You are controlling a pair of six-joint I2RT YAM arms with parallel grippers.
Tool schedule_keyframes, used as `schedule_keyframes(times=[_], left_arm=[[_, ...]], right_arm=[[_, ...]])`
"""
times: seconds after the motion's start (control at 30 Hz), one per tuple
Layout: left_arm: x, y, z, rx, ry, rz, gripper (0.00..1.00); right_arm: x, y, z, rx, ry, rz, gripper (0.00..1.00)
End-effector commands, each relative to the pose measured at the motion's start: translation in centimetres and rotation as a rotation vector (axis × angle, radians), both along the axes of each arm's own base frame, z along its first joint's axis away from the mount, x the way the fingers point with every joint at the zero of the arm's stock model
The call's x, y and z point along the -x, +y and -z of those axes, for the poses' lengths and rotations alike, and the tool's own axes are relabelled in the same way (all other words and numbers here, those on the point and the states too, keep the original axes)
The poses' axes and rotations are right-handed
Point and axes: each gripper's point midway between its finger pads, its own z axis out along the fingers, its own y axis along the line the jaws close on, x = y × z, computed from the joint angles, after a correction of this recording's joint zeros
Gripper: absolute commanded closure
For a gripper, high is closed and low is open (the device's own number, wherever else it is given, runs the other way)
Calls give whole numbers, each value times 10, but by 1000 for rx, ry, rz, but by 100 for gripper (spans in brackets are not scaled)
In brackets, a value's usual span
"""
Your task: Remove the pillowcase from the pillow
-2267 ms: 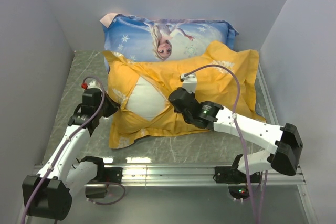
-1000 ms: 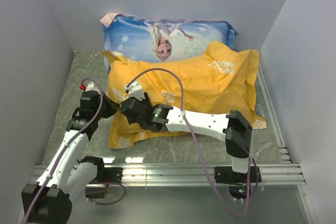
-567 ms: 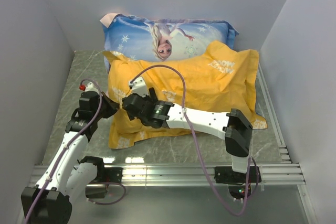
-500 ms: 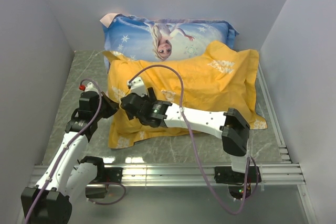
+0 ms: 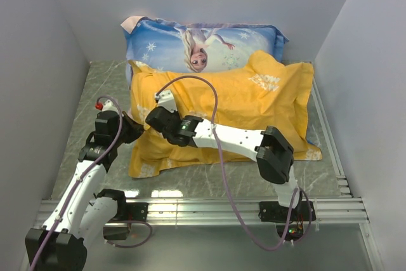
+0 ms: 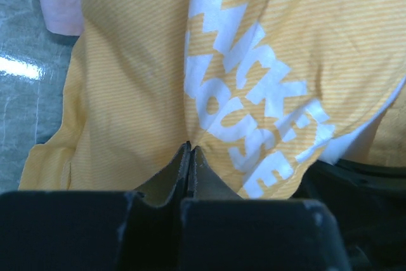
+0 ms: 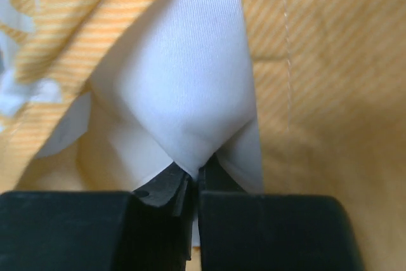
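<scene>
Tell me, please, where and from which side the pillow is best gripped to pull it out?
Grip the pillow by the white fold bulging from the pillowcase opening, coming from the right: the right gripper pinches it there, the left gripper holds the case.

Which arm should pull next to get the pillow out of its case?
Right. The right gripper is shut on a peak of the white pillow; the left gripper pinches the yellow pillowcase, so it can probably anchor.
</scene>
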Motion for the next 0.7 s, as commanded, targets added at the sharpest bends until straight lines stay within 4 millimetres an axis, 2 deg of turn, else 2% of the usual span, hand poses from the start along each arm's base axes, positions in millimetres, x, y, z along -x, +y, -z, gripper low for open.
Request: schedule_keyframes(times=[0.0,0.03,0.07,0.1,0.13,0.23,0.27,0.37,0.5,0.57,0.6,0.67], left_arm=[[0,-2,-16,13,-38,13,99],[0,-2,-16,14,-38,12,100],[0,-3,-15,18,-37,15,99],[1,-8,-19,32,-52,40,95],[2,-12,-22,48,-65,62,77],[6,-21,-40,96,-142,102,41],[9,-22,-49,101,-175,109,36],[19,-21,-64,87,-218,126,28],[33,-26,-70,105,-248,163,25],[41,-30,-80,135,-286,185,24],[44,-30,-84,134,-294,187,23],[50,-28,-83,108,-284,199,22]], right_arm=[[-16,-38,-38,-20,-57,89,100],[-16,-45,-67,-72,-90,98,100],[-22,-55,-79,-87,-107,121,100],[-24,-62,-100,-113,-133,128,100],[-29,-68,-108,-120,-140,142,100],[-33,-77,-132,-136,-166,160,100],[-35,-79,-137,-141,-173,163,100],[-38,-85,-158,-169,-198,171,100],[-43,-94,-189,-208,-230,185,100],[-46,-98,-199,-219,-237,188,100],[-49,-100,-211,-232,-254,192,100],[-51,-106,-218,-229,-256,201,100]])
